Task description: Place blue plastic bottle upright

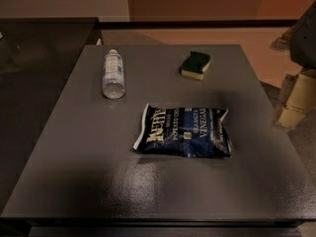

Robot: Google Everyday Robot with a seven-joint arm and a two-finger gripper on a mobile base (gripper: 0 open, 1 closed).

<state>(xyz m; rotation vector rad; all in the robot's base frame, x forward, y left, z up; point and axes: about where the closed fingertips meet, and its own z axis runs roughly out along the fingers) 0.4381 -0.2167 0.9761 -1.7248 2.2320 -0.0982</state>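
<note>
The bottle lies on its side on the dark table, white cap toward the far edge, farthest left of the claw and well apart from it. The dark blue chip bag lies flat, left of the claw and nearer the front. The green sponge sits left of the claw, further back. The claw hangs past the table's right edge, partly cut off; it is wide open
</note>
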